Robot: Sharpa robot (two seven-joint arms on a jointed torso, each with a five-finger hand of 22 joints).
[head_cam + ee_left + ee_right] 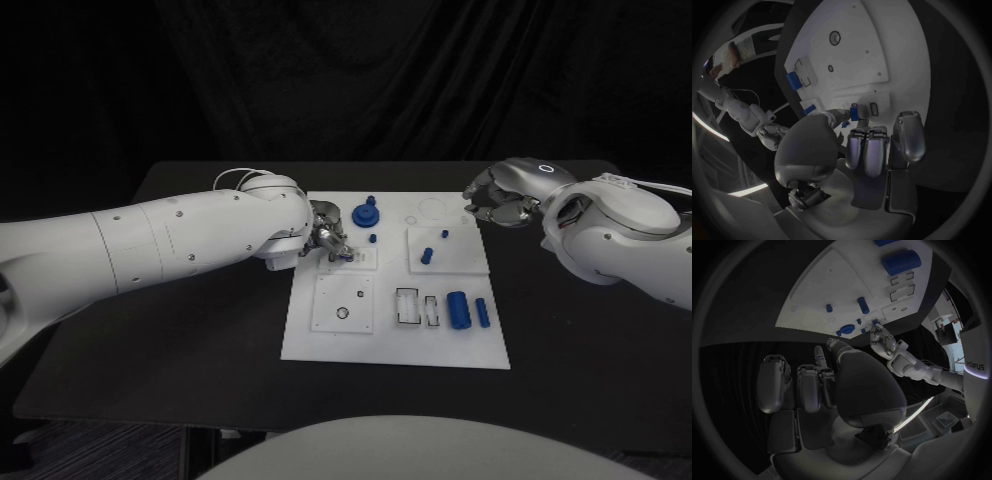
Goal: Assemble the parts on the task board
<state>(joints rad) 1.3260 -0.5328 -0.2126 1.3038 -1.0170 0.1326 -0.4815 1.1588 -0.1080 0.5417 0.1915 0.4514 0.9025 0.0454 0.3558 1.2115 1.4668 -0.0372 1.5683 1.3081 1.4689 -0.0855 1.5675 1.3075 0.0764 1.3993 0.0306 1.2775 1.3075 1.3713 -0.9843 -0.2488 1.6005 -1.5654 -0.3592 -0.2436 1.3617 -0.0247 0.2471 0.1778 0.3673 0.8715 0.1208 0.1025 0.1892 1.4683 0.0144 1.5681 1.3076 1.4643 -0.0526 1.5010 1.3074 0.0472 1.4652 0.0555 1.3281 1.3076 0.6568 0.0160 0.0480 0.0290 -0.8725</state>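
You are looking at the black table (173,330) carrying the white task board (397,345) in the middle of the head view. The left hand (329,243) is hovering at the board's upper left, pinching a small blue part (854,113) between its fingertips. The right hand (500,200) is hanging just off the board's upper right corner, fingers curled in on nothing. Lower right on the board, a blue cylinder (459,309) is lying beside a slimmer blue peg (482,313); a round blue knob (365,213) is standing near the top.
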